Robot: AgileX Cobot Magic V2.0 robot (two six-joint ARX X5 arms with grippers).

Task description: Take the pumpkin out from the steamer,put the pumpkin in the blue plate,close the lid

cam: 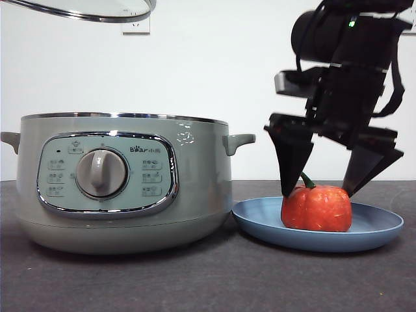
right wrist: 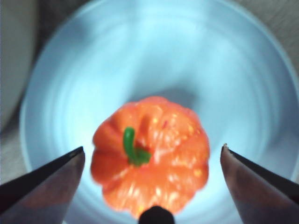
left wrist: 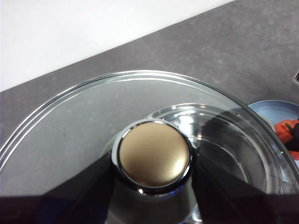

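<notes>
Right pincer (cam: 322, 192) first, since it is nearest to my view: I see it spread wide, one jaw on each side of the pumpkin (cam: 317, 208), holding nothing. From the wrist camera both tips stand clear of the fruit with blue showing between, though in the front view the tips sit so close to the pumpkin's shoulders that I cannot rule out a light touch. The pumpkin lies directly below and between the jaws, resting upright on the blue plate (cam: 380, 233). It is squat with no real long axis; its short axis runs vertically, and the green stem (right wrist: 132, 148) points up toward the pincer, curling a little to one side. I judge the placing done, so this arm only needs to lift straight away.

Beyond the plate and just beside it stands the steamer (cam: 195, 188) on the dark surface (cam: 208, 286), open at the top. The left pincer (left wrist: 154, 161) is clamped on the knob (left wrist: 155, 158) of the glass lid (left wrist: 70, 135), which hangs high above the steamer, roughly level. What I reckon the closing turns on: the steamer mouth lies below that pincer, the lid's flat face already toward it, and the left arm is the nearer one.
</notes>
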